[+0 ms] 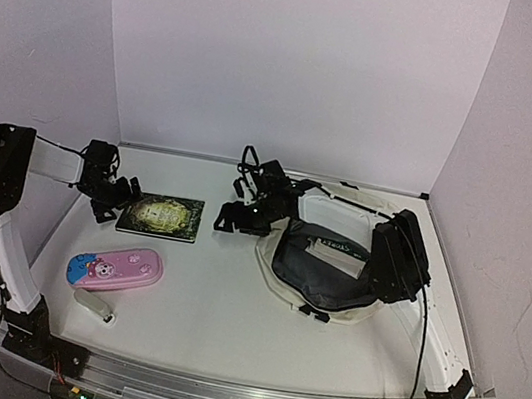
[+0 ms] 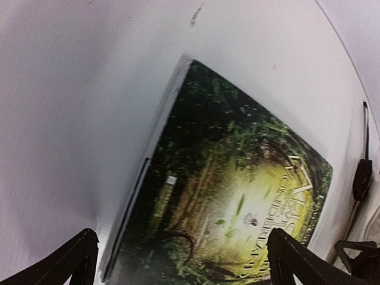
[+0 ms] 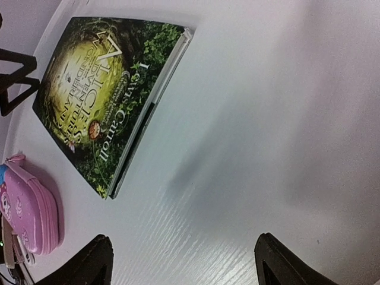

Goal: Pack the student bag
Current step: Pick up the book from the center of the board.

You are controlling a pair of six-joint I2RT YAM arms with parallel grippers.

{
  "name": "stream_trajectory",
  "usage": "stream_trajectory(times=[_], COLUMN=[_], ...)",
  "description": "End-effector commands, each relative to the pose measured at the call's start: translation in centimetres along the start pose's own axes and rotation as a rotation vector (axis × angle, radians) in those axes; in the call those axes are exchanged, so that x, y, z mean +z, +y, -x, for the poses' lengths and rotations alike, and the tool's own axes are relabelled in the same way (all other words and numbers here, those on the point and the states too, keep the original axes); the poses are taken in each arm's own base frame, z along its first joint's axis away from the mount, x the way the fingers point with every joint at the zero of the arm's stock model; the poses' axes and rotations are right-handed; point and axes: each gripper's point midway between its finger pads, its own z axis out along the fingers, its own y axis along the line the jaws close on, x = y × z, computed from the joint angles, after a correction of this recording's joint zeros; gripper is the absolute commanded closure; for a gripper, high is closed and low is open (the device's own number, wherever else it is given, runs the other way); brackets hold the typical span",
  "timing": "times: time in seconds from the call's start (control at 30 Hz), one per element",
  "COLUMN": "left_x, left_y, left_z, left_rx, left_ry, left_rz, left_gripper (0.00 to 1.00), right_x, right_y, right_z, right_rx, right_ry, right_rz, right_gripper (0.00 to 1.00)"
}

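Student bag just right of R pincer, maybe touching — R, L pincer wide.

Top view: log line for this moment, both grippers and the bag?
left gripper open, at book | right gripper open, empty, beside student bag | bag lying open

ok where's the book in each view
Top external: book lies left of centre, toward the back.
Left wrist: book fills the middle and lower right, set at an angle.
Right wrist: book is at the upper left, cover up.
Landmark: the pink pencil case near the book shows in the top and right wrist views, not the left wrist.
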Motion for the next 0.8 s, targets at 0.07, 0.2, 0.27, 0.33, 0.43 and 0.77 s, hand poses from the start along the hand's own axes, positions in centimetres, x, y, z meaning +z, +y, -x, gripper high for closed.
stream_trajectory(times=[0.07, 0.2, 0.27, 0.33, 0.43, 0.77], left_x=[0.7, 1.5, 1.8, 2.3, 3.3, 5.4], left_y=[2.1, 0.3, -0.6, -1.1, -1.7, -6.9], left_z=[1.1, 0.4, -0.3, -1.3, -2.6, -7.0], left_rx=[0.041, 0.088, 0.097, 0.104, 0.112, 0.18], left_ry=[-0.006, 0.03, 0.052, 0.081, 0.121, 0.213], left_rz=[0.097, -0.014, -0.077, -0.125, -0.165, -0.296], left_gripper=[0.0, 0.02, 0.06, 0.12, 0.23, 0.45], right_x=[1.7, 3.4, 3.9, 4.2, 4.7, 6.5], right_y=[-0.6, -1.1, -1.3, -1.4, -1.5, -1.6], right_z=[1.6, 0.8, 0.2, 0.1, 0.1, -2.1], right_rx=[0.031, 0.077, 0.08, 0.07, 0.065, 0.109], right_ry=[-0.066, -0.047, -0.031, -0.03, -0.032, 0.031], right_rz=[-0.013, 0.0, 0.004, 0.0, 0.007, 0.058], right_gripper=[0.19, 0.2, 0.2, 0.19, 0.19, 0.21])
